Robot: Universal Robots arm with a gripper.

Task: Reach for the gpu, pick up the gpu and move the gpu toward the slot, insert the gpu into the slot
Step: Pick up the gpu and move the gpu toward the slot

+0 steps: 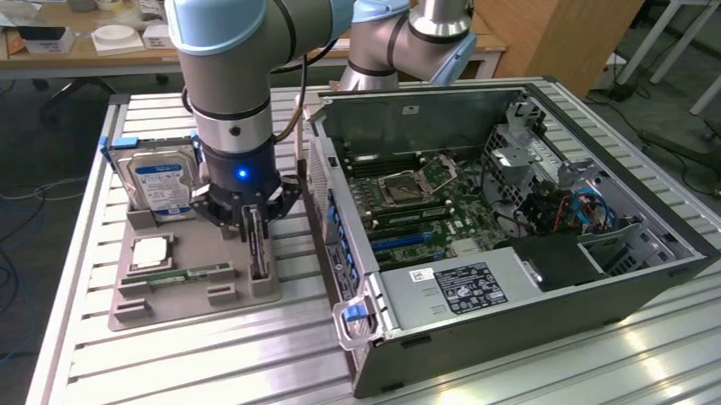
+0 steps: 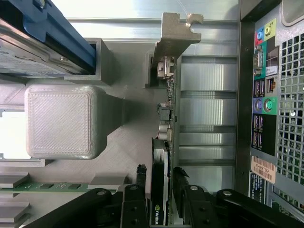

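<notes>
Gripper jaws parted, astride upright gpu

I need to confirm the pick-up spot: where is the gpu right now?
The gpu stands on edge in the grey holder tray on the exterior view's left, along the tray's side nearest the open computer case, directly under the claw.

Tray on tabletop, exterior view's left of computer case — hard drive at tray's far end, gpu upright along case-side edge, end effector straddling it.
</notes>
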